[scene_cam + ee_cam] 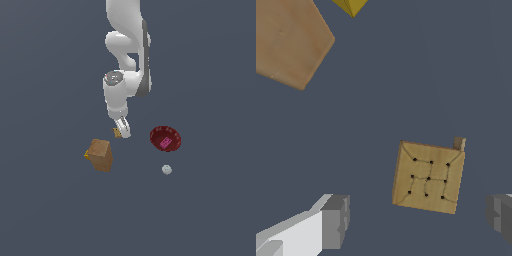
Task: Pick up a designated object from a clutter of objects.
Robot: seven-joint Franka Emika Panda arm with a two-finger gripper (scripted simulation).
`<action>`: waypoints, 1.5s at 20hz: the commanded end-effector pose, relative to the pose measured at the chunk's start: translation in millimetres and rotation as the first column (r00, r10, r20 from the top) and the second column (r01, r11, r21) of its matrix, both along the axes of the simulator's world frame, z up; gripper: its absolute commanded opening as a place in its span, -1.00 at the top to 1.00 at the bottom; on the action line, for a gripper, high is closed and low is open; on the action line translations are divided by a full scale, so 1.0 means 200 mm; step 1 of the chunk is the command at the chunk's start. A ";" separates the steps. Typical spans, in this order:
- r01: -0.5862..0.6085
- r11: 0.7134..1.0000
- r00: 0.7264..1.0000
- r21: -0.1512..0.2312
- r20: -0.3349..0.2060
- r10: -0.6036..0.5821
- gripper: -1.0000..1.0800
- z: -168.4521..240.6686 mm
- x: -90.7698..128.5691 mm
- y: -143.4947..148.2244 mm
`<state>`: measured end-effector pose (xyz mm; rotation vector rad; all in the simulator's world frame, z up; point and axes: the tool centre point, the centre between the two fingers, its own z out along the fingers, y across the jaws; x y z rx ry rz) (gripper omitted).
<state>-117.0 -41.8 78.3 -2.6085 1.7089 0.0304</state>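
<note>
- my exterior view looks down from high up and well back, taking in the white robot arm (126, 65) over a flat dark grey floor (45, 210).
- its far reach catches a dark red round bowl (165, 138) and a small white ball (167, 170).
- my wrist view sits very near the floor, facing down between the grey-padded gripper (418, 217).
- both views share a tiny tan dotted cube (428, 177) (117, 132) and a larger plain brown box (288, 40) (100, 155).
</note>
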 end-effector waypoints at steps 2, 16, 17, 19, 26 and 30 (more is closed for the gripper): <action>0.073 0.997 0.997 -0.014 0.001 -0.073 -0.92 -0.04 -0.06 -0.03; 0.140 0.990 0.990 -0.029 0.003 -0.140 -0.92 -0.10 -0.11 -0.05; 0.141 0.990 0.990 -0.029 0.003 -0.141 -0.92 -0.10 -0.11 -0.06; 0.141 0.990 0.990 -0.029 0.003 -0.141 -0.92 -0.12 -0.11 -0.05; 0.145 0.989 0.990 -0.029 0.002 -0.144 -0.92 -0.24 -0.12 -0.06; 0.146 0.989 0.989 -0.029 0.003 -0.146 -0.92 -0.30 -0.12 -0.06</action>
